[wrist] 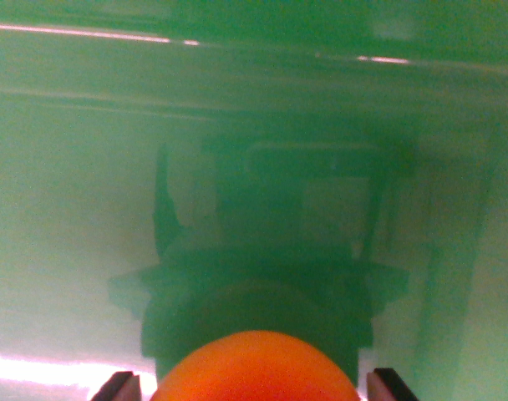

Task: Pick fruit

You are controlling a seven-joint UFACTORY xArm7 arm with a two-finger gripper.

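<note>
An orange fruit [256, 368] sits at the near edge of the view, between the gripper's [254, 388] two dark fingertips [116, 387], which flank it closely; actual contact cannot be told. A green surface [70, 209] lies beyond.

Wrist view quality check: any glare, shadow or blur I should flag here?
Wrist view: soft overall; the orange fruit at the bottom edge is blurred, between the dark fingertips; a large gripper shadow falls on the green surface; glare streaks along the top, washed-out patch bottom left.
</note>
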